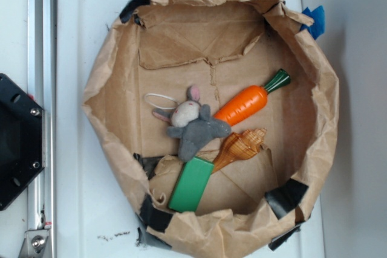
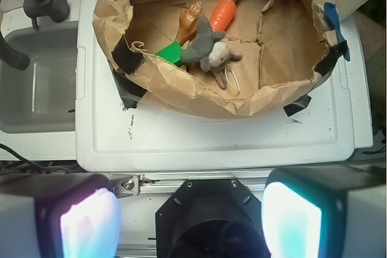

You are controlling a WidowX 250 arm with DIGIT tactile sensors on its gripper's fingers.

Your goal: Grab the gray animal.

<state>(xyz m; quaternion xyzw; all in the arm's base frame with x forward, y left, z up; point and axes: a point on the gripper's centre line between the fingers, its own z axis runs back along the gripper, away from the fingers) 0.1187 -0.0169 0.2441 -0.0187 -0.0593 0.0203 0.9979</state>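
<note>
The gray animal (image 1: 195,125), a small plush bunny with a gray body, cream face, pink-lined ears and a white string loop, lies in the middle of a brown paper-lined basin (image 1: 109,83). It also shows in the wrist view (image 2: 207,49). My gripper (image 2: 190,219) is open and empty, its two fingers wide apart, far back from the basin above the robot's black base (image 2: 208,222). The gripper does not show in the exterior view.
An orange carrot (image 1: 242,104), a tan ridged seashell (image 1: 240,147) and a green block (image 1: 191,184) lie close around the bunny. The paper walls stand high, held with black and blue tape. A gray sink (image 2: 36,77) with a faucet is left of the white counter (image 2: 211,143).
</note>
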